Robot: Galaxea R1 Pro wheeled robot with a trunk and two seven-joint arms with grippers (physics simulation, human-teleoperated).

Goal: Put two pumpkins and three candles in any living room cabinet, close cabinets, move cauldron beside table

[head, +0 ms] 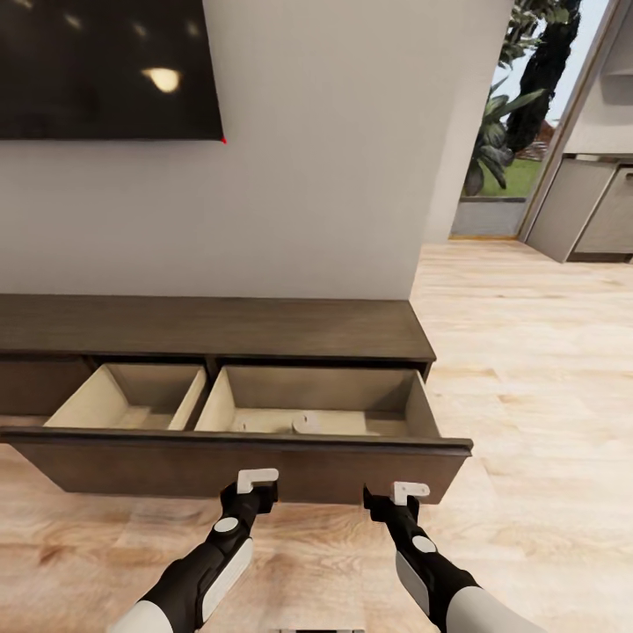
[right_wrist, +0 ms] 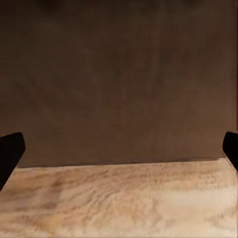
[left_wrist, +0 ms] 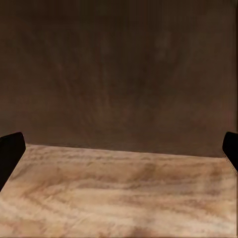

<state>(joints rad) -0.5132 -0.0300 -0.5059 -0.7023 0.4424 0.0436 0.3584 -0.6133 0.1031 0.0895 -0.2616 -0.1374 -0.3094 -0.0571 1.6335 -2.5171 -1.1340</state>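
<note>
— Where's the cabinet (head: 211, 327) from where you stand?

— Straight ahead of the robot, flat against the pale wall, below the dark screen (head: 105, 66). It's the long, low dark brown unit. Its wide drawer front (head: 237, 466) is pulled out toward the robot, so you look down into two pale wood compartments.

— Anything in them?

— In the compartment nearer the cabinet's right end I can make out two pale, rounded shapes (head: 303, 424) low against the inside of the drawer front. They're mostly hidden by its top edge, so I can't say what they are. The other compartment looks bare from here.

— And the arms?

— Both reach toward the drawer front. The left end effector (head: 258, 480) and the right end effector (head: 410, 491) sit just in front of the brown panel, well apart from each other. Whether they touch it, I can't tell.

— Holding anything?

— No. In each wrist view the black fingers (left_wrist: 11, 151) sit out at the far edges with the dark drawer front and light wooden floor (left_wrist: 119, 193) between them. Same for the right one's fingers (right_wrist: 11, 151). Both are spread wide and empty.

— What's past the cabinet's right end?

— Open floor, then a doorway with green plants (head: 505, 132) outside, and grey kitchen units (head: 589, 207).
</note>
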